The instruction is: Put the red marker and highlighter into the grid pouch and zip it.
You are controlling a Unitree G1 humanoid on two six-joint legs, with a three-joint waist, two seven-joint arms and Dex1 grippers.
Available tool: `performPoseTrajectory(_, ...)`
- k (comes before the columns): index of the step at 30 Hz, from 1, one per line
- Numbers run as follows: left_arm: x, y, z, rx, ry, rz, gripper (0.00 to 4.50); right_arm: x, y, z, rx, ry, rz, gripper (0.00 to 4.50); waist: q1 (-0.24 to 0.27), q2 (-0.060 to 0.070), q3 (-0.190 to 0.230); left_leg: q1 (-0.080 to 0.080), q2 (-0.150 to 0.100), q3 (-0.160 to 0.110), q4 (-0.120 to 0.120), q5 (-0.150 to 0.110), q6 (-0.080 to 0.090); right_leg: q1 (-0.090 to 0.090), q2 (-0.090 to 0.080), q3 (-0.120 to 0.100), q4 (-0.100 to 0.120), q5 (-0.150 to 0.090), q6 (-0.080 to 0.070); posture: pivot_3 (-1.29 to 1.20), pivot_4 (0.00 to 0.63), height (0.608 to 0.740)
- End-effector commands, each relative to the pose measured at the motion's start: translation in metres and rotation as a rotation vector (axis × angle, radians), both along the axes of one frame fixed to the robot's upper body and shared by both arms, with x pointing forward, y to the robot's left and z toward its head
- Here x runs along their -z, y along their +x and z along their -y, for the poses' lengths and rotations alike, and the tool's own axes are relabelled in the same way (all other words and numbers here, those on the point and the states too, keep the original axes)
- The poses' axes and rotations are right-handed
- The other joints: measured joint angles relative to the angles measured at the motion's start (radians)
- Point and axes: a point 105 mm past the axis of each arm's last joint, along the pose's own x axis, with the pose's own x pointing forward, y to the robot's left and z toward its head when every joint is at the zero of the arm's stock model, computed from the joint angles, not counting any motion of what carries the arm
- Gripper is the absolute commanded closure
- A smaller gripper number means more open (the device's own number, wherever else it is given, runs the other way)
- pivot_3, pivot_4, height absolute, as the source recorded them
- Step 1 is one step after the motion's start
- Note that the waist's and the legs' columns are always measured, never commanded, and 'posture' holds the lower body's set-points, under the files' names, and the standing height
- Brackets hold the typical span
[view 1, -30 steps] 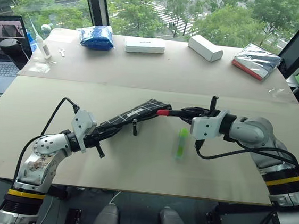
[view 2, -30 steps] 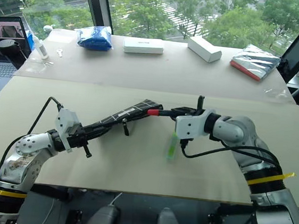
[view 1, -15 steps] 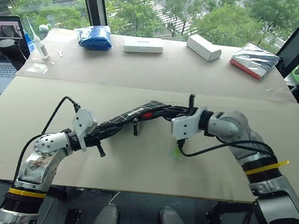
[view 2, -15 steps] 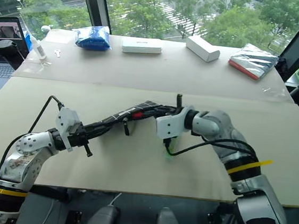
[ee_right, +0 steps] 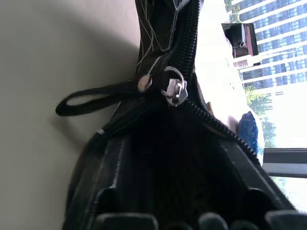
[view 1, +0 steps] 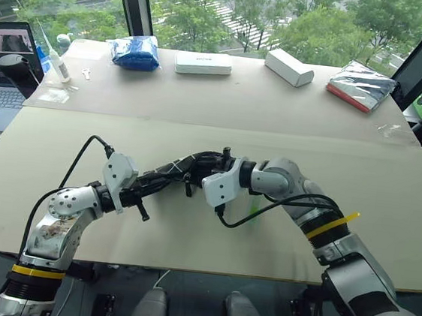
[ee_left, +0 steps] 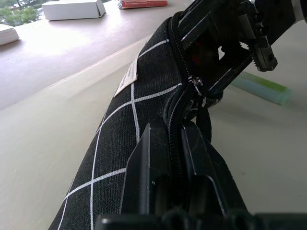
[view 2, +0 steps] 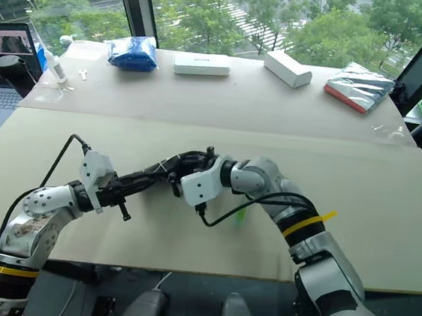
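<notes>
Right now your left gripper (ee_left: 175, 143) has its two black fingers pinched tight on the zipper edge of the grid pouch (ee_left: 139, 120), holding that flat black fabric case up off the table (view 1: 84, 145), slanted toward one o'clock. The woven cloth carries thin white grid lines and a small white label (ee_left: 127, 79) on its side. Your right gripper (view 1: 205, 160) has its tip pushed into the pouch's open mouth, with the toothed zipper tracks spreading to either side of its fingers; how far apart those fingers stand you cannot tell, and no hold on anything can be made out. A hint of red shows inside the opening, too dark to name. The metal zipper slider (ee_right: 175, 89) sits where the tracks meet, and its looped black pull cord (ee_right: 96, 96) dangles from it. The highlighter (ee_left: 263, 87), a short pale-green plastic stick, lies flat on the matte beige tabletop at about four o'clock from the pouch's mouth, just beside the right wrist. At twelve o'clock, well apart along the far table edge, sit a crinkled blue bag (view 1: 135, 50) and two white boxes (view 1: 204, 63).
</notes>
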Motion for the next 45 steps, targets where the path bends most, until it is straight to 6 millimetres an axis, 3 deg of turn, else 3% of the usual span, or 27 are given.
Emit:
performPoseTrajectory(1,-0.012,-0.004,0.002,0.008,-0.012,0.052,4.5,-0.027,0.006,0.013,0.01,0.065,0.034,1.77,0.001,0.0,0.0,0.0,0.0,0.0,0.0,0.0,0.0,0.0,0.0,0.0,0.0,0.0,0.0,0.0,0.15,0.74)
performPoseTrajectory(5,-0.011,-0.003,0.003,0.007,-0.013,0.049,4.5,-0.04,0.01,0.028,0.03,0.12,0.031,1.77,0.001,0.0,0.0,0.0,0.0,0.0,0.0,0.0,0.0,0.0,0.0,0.0,0.0,0.0,0.0,0.0,0.15,0.74)
performPoseTrajectory(9,-0.01,-0.002,0.003,0.005,-0.013,0.048,4.5,-0.066,0.008,0.046,0.04,0.285,-0.048,1.77,0.0,0.0,0.0,0.0,0.0,0.0,0.0,0.0,0.0,0.0,0.0,0.0,0.0,0.0,0.0,0.0,0.15,0.74)
performPoseTrajectory(11,-0.01,-0.002,0.003,0.004,-0.01,0.046,4.5,-0.079,0.008,0.066,0.088,0.4,-0.206,1.77,-0.001,0.0,0.0,0.0,0.0,0.0,-0.001,0.0,0.0,0.0,0.0,0.0,0.0,0.0,0.0,0.0,0.15,0.74)
performPoseTrajectory(12,-0.01,-0.002,0.003,0.004,-0.009,0.045,4.5,-0.081,0.004,0.079,0.119,0.464,-0.39,1.77,0.0,0.0,0.0,0.0,0.0,0.0,-0.001,0.0,0.0,0.0,0.0,0.0,0.0,0.0,0.0,0.0,0.15,0.74)
performPoseTrajectory(15,-0.009,-0.002,0.002,0.003,-0.008,0.044,4.5,-0.084,-0.023,0.103,0.091,0.554,-0.771,1.77,0.013,0.0,0.0,-0.001,0.0,-0.002,0.0,0.0,0.0,0.001,0.0,0.0,-0.001,0.0,0.0,0.0,0.15,0.74)
performPoseTrajectory(19,-0.009,-0.003,0.0,-0.003,-0.002,0.042,4.5,-0.087,-0.034,0.119,0.149,0.649,-0.859,1.77,0.005,0.0,0.0,-0.001,0.0,-0.002,0.0,0.0,0.001,0.002,0.0,0.0,-0.002,0.0,0.0,0.0,0.15,0.74)
performPoseTrajectory(21,-0.008,-0.004,-0.001,-0.008,-0.003,0.04,4.5,-0.08,-0.032,0.125,0.245,0.705,-0.874,1.77,-0.001,0.0,0.0,0.0,0.001,-0.002,-0.001,0.0,0.001,0.001,0.001,0.0,-0.001,0.0,0.0,0.0,0.15,0.74)
performPoseTrajectory(23,-0.007,-0.005,-0.001,-0.01,-0.003,0.038,4.5,-0.06,-0.015,0.137,0.48,0.785,-0.889,1.77,-0.001,0.0,0.0,0.0,0.001,-0.002,-0.001,0.0,0.001,0.001,0.001,0.0,0.0,0.0,0.0,0.0,0.15,0.74)
performPoseTrajectory(28,-0.005,-0.007,-0.002,-0.014,-0.006,0.03,4.5,-0.021,-0.023,0.145,0.806,0.883,-1.014,1.77,0.007,0.0,0.0,-0.002,0.0,-0.002,-0.001,0.0,0.0,-0.001,0.0,0.0,-0.001,0.0,0.0,0.0,0.15,0.74)
performPoseTrajectory(37,-0.002,-0.004,0.004,0.012,-0.02,0.019,4.5,0.013,-0.06,0.117,0.986,0.831,-1.114,1.77,0.007,0.0,0.0,-0.008,0.0,-0.002,0.001,0.0,0.0,-0.006,0.001,0.0,0.0,0.0,0.0,0.0,0.15,0.74)
performPoseTrajectory(42,-0.001,-0.004,0.007,0.018,-0.026,0.017,4.5,0.028,-0.07,0.106,1.045,0.748,-1.11,1.77,0.006,0.0,0.0,-0.01,0.0,-0.002,0.001,0.0,0.0,-0.009,0.001,0.0,0.001,0.0,0.0,0.0,0.15,0.74)
performPoseTrajectory(45,-0.001,-0.005,0.007,0.011,-0.033,0.016,4.5,0.036,-0.065,0.109,1.109,0.78,-1.107,1.77,0.005,0.0,0.0,-0.011,0.0,-0.002,0.001,0.0,0.0,-0.01,0.001,0.0,0.001,0.0,0.0,0.0,0.15,0.74)
